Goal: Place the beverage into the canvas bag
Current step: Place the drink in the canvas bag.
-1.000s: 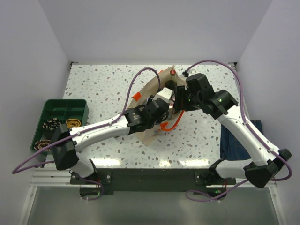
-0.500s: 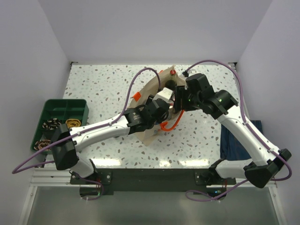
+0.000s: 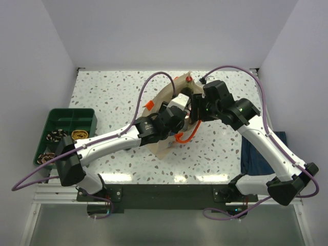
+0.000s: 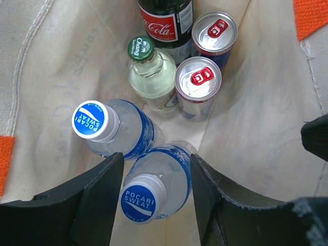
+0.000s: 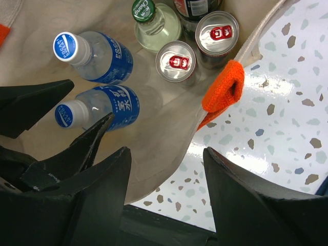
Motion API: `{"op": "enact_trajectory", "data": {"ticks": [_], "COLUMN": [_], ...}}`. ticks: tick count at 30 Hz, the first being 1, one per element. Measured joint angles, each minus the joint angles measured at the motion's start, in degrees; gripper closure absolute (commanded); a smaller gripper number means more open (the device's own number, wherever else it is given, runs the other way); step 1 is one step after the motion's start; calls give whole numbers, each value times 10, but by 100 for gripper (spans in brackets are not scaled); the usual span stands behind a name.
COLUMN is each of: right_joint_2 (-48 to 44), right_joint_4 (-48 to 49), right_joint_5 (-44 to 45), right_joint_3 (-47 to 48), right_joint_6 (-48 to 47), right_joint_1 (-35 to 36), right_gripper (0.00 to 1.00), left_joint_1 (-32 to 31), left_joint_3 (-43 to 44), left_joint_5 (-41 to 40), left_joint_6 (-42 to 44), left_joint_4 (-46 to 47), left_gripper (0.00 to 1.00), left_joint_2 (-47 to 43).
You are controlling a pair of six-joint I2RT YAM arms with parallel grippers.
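Note:
The beige canvas bag (image 3: 163,146) stands mid-table, and both grippers hang at its mouth. Inside it my left gripper (image 4: 156,159) is open, its fingers straddling a leaning Pocari Sweat bottle (image 4: 154,179) with a gap showing on the left side. The right wrist view shows the same bottle (image 5: 105,110) between those black fingers (image 5: 36,102). A second Pocari bottle (image 4: 110,128), a green-capped bottle (image 4: 148,77), two cans (image 4: 197,84) and a cola bottle (image 4: 164,20) stand in the bag. My right gripper (image 5: 166,151) is open, with the bag's rim lying loose between its fingers.
A green compartment tray (image 3: 72,123) holding small items sits at the left edge. A dark blue cloth (image 3: 253,154) lies at the right under my right arm. An orange strap handle (image 5: 223,89) hangs over the bag's side above the speckled tabletop (image 5: 287,118).
My left jaws have widened around the Pocari Sweat bottle inside the bag, and the left wrist has shifted slightly. The right arm has stayed still.

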Motion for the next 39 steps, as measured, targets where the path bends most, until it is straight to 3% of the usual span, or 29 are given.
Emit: {"op": "enact_trajectory", "data": {"ticks": [39], "right_joint_2": [0], "right_joint_4": [0], "right_joint_5": [0], "right_joint_3": [0], "right_joint_6": [0], "right_joint_1": [0], "right_gripper": [37], "left_joint_1": [0], "left_joint_3": [18], "left_joint_5": [-1], "left_joint_6": [0], "left_joint_4": [-4], "left_gripper": [39], "left_joint_2": [-4]}}
